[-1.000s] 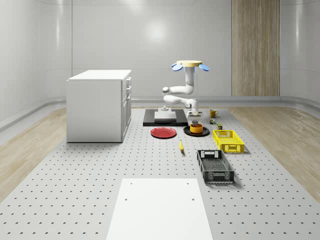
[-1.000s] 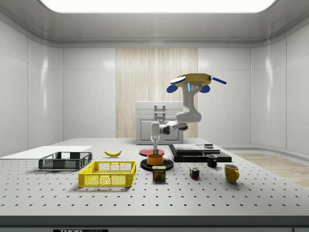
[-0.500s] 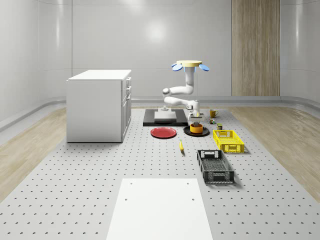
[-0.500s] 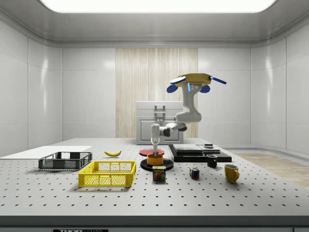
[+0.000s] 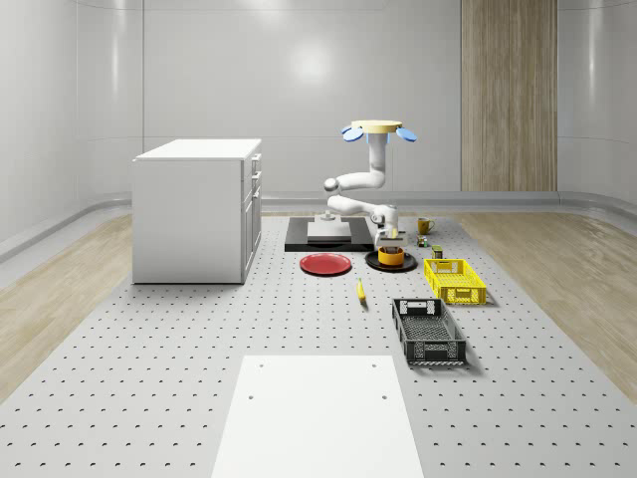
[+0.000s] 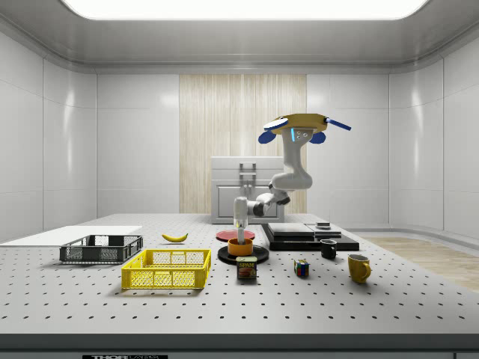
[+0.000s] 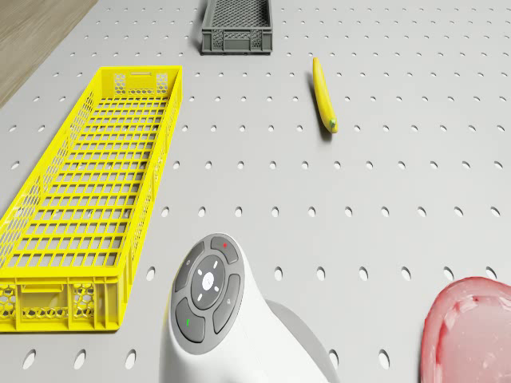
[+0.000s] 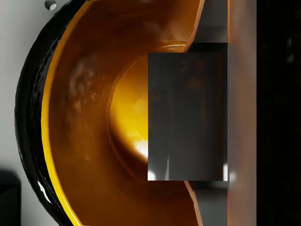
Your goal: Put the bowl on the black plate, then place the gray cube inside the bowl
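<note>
Drone hovers w/ yellow body & blue rotors above the grey perforated desk, near the black slab. White arm bends down; tool hangs directly over the orange round bowl, which sits on the black round plate. Wrist view: tool pinches the gray metal cube just above the bowl interior. Red plate lies beside.

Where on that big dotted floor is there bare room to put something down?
The widest free patch lies between the white cabinet and the banana, reaching toward the white panel. It is crowded around the bowl on the black plate, hemmed by the red plate, yellow crate and black crate.
</note>
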